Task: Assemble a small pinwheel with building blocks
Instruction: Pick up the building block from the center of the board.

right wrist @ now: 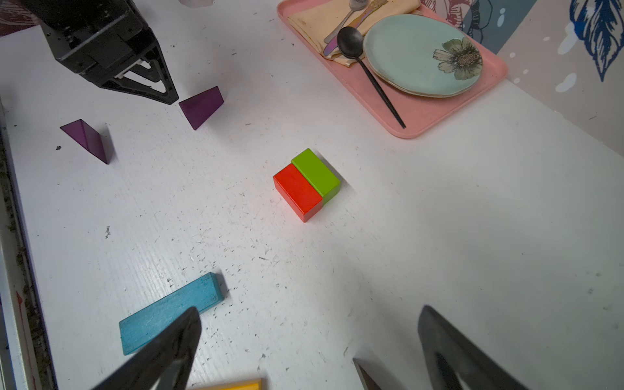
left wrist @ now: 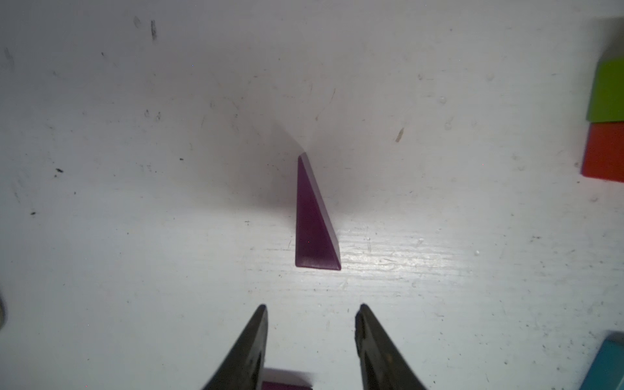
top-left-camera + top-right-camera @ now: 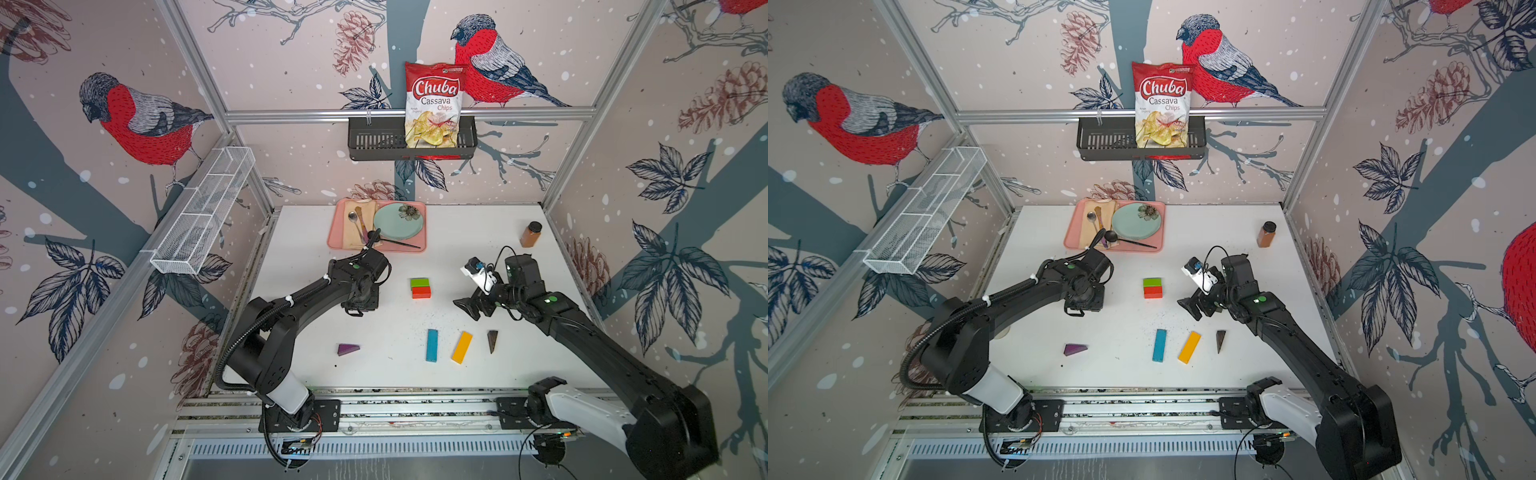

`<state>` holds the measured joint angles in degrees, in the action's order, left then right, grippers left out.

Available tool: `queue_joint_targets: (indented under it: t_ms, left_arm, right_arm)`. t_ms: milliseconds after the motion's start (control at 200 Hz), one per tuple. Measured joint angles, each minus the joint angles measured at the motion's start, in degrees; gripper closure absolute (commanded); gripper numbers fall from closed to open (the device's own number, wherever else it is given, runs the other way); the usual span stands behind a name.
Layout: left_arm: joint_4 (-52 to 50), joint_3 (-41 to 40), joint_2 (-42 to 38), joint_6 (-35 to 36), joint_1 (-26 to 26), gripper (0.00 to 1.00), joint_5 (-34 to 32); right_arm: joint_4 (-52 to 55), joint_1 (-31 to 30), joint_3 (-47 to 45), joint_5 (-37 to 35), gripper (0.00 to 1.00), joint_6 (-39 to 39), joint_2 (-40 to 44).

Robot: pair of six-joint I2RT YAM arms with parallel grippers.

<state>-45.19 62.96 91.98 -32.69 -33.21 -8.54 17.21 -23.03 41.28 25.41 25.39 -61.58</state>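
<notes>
A green brick (image 3: 419, 283) and a red brick (image 3: 421, 292) lie pressed together as a square in mid-table. Nearer the front lie a blue bar (image 3: 432, 345), a yellow bar (image 3: 462, 347) and a dark brown wedge (image 3: 493, 340), all apart. One purple wedge (image 3: 348, 349) lies front left. Another purple wedge (image 2: 314, 223) stands just ahead of my left gripper (image 2: 312, 307), which points down, jaws open and empty. This wedge is hidden under the wrist in both top views. My right gripper (image 1: 310, 310) hovers wide open above the bars, holding nothing.
A pink tray (image 3: 334, 237) with a plate, napkin and spoons sits at the back. A brown spice jar (image 3: 531, 234) stands back right. A chips bag (image 3: 434, 104) rests in a black wall basket, and a white wire basket (image 3: 203, 212) hangs on the left wall.
</notes>
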Motion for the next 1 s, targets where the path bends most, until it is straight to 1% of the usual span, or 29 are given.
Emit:
queue_joint_targets:
  t_ms: [405, 740, 1001]
  left_arm:
    - [4.87, -1.46, 3.5, -9.79, 1.6, 0.57, 5.53]
    - [5.03, -0.2, 5.01, -14.91, 1.62, 0.58, 4.11]
    - [4.42, -0.26, 3.15, -15.85, 1.62, 0.59, 2.56]
  right_arm:
    - [0.07, -0.52, 0.28, 0.0, 0.0, 0.0, 1.14]
    - [0.87, -0.52, 1.29, 0.0, 0.01, 0.2, -0.46]
    - [0.87, -0.52, 1.38, 0.02, 0.01, 0.2, -1.31]
